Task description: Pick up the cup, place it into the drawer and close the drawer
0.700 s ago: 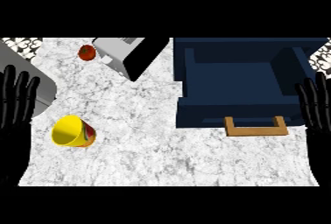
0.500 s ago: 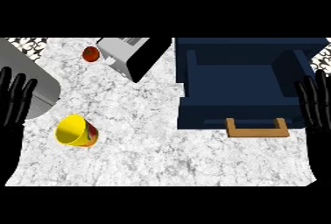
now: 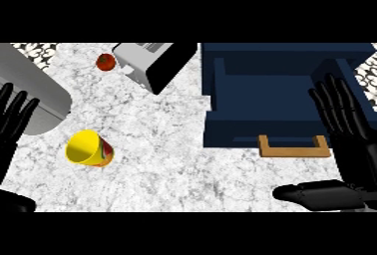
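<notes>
The yellow cup [image 3: 88, 148] stands upright on the white marbled worktop [image 3: 162, 164], at the left, with its open mouth turned upward and a red and yellow pattern on its outer wall. No hand touches it. The dark blue drawer [image 3: 280, 94] stands open at the right, its light wooden handle [image 3: 293, 147] at the near edge.

The left hand [image 3: 15, 119] shows at the left edge with straight fingers pointing up and nothing in it, well apart from the cup. The right hand [image 3: 346, 129] shows at the right edge, just beside the drawer's right wall, fingers straight and spread, thumb stretched out low toward the left, holding nothing.

Compared with half a second ago, the right hand reaches further into view: it now shows its palm and thumb, where before only fingers showed at the edge. The cup stands in much the same spot on the worktop.

At the upper left stand a grey toaster [image 3: 151, 62] and, beside it, a small red apple [image 3: 106, 62]. A grey rounded object [image 3: 33, 94] lies along the left side.
</notes>
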`<act>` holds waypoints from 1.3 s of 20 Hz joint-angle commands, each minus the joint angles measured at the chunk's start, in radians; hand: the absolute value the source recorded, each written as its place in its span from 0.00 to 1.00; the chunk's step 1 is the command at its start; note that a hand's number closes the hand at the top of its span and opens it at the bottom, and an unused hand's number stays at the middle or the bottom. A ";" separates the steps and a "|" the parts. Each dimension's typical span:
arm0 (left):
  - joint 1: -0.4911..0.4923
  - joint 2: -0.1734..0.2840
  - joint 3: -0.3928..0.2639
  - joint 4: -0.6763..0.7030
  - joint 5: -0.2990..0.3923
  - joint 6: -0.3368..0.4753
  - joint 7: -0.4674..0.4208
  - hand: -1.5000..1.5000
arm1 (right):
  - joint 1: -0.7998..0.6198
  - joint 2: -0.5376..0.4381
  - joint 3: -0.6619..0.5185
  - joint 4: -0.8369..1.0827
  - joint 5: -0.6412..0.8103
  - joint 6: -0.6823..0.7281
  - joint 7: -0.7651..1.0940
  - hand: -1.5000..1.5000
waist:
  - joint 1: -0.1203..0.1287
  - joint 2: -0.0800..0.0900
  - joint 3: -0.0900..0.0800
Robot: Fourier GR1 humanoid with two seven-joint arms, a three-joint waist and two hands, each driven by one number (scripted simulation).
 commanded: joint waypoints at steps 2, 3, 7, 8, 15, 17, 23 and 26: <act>-0.050 0.044 0.061 0.172 0.034 -0.073 -0.010 0.00 | -0.040 -0.016 -0.018 0.042 -0.022 0.044 0.010 0.00 | -0.005 -0.002 0.001; -0.045 0.045 0.060 0.204 -0.014 -0.083 -0.044 0.00 | -0.004 0.020 0.024 0.076 0.031 0.027 -0.050 0.00 | -0.005 -0.002 0.001; 0.013 -0.023 0.011 0.289 -0.132 -0.121 -0.160 0.00 | -0.095 -0.012 -0.033 0.055 -0.022 0.034 0.038 0.00 | -0.005 -0.002 0.000; -0.048 0.007 0.036 0.413 -0.133 -0.140 -0.187 0.00 | -0.082 -0.020 -0.059 0.091 -0.049 0.058 -0.001 0.00 | -0.009 -0.001 0.000; -0.061 0.027 0.053 0.618 -0.246 -0.166 -0.336 0.00 | -0.153 -0.010 -0.068 0.159 -0.016 0.050 -0.034 0.00 | -0.004 -0.001 0.000; -0.155 0.047 0.060 0.723 -0.289 -0.130 -0.364 0.00 | -0.146 0.011 -0.027 0.158 0.034 0.034 -0.039 0.00 | -0.007 -0.001 0.000; -0.227 0.066 0.055 1.043 -0.389 -0.155 -0.575 0.00 | -0.148 -0.016 -0.081 0.088 -0.025 0.049 0.031 0.00 | -0.012 -0.001 0.000; -0.251 0.078 0.046 1.149 -0.435 -0.145 -0.646 0.00 | -0.171 -0.029 -0.096 0.104 -0.042 0.067 0.042 0.00 | -0.011 -0.001 0.000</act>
